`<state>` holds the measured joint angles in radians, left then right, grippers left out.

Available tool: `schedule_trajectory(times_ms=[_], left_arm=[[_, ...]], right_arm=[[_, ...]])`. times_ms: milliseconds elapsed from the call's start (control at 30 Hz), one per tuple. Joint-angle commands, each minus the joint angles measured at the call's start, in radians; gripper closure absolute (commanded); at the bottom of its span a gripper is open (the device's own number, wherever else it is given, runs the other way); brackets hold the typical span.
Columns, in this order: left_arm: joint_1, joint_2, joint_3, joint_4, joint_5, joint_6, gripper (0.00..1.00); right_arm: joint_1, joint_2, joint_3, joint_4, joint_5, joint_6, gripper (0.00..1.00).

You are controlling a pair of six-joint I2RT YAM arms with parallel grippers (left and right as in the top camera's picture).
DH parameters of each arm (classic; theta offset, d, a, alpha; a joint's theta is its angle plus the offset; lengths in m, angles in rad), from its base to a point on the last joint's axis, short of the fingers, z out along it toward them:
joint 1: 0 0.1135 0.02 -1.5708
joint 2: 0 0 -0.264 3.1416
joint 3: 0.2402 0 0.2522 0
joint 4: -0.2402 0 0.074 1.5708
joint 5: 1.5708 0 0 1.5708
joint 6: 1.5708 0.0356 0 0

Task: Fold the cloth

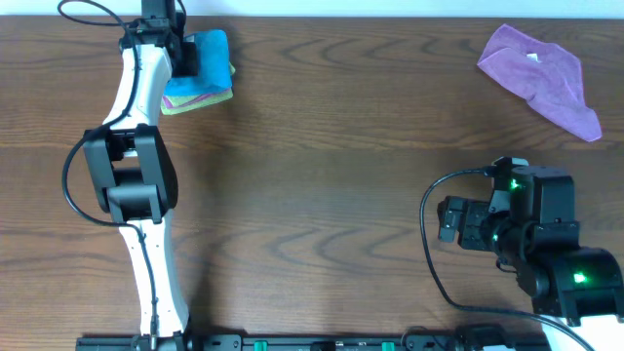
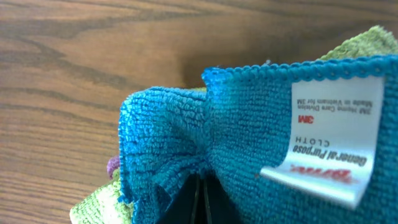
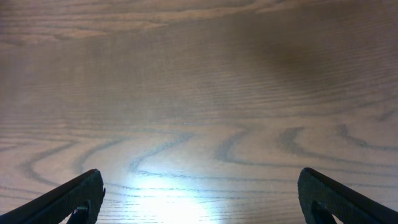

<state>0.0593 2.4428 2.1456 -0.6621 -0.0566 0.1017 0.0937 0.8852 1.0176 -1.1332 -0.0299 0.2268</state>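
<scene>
While the left arm (image 1: 136, 185) stretches from the near edge to the far left corner of the counter (image 1: 322, 175), the left fingers (image 2: 186, 208) are pressed together on a bunch of the blue cloth (image 1: 213, 54). That cloth sits at the far left, on top of a small pile. From above it looks a bit longer front to back than side to side, but the arm hides part of it. In the left wrist view its stitched edge runs across the picture, and the white tag (image 2: 329, 140) hangs on the right with its words upside down.

I count one blue cloth, one green cloth (image 2: 93, 208) under it, and one purple cloth (image 1: 541, 73) lying crumpled at the far right, well apart. A tiny purple bit (image 2: 113, 165) peeks out of the pile too.

At the near right the right arm (image 1: 546, 244) is folded up low. The right fingers (image 3: 68, 199) point left and are spread wide over bare wood, holding nothing.
</scene>
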Motion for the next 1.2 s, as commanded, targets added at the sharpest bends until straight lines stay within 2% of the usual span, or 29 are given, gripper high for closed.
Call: schedule_trajectory(times_ms=[0, 267, 800, 933, 1100, 1167], left_arm=[[0.007, 0.027, 0.017, 0.010, -0.005, 0.006, 0.94], [0.005, 0.003, 0.041, 0.001, -0.002, 0.002, 0.94], [-0.006, -0.261, 0.065, -0.074, 0.005, -0.092, 0.94], [-0.010, -0.347, 0.065, -0.168, 0.008, -0.147, 0.94], [-0.009, -0.461, 0.065, -0.380, 0.089, -0.151, 0.94], [-0.011, -0.505, 0.065, -0.447, 0.099, -0.151, 0.91]], right_arm=[[-0.002, -0.004, -0.006, -0.001, 0.003, 0.005, 0.01], [-0.002, -0.004, -0.006, 0.000, 0.003, 0.005, 0.01], [-0.002, -0.004, -0.006, 0.013, 0.035, 0.003, 0.01], [-0.002, -0.004, -0.006, 0.042, 0.080, 0.004, 0.01], [-0.002, -0.004, -0.006, 0.075, 0.138, 0.004, 0.01], [-0.002, -0.004, -0.005, 0.075, 0.151, 0.004, 0.01]])
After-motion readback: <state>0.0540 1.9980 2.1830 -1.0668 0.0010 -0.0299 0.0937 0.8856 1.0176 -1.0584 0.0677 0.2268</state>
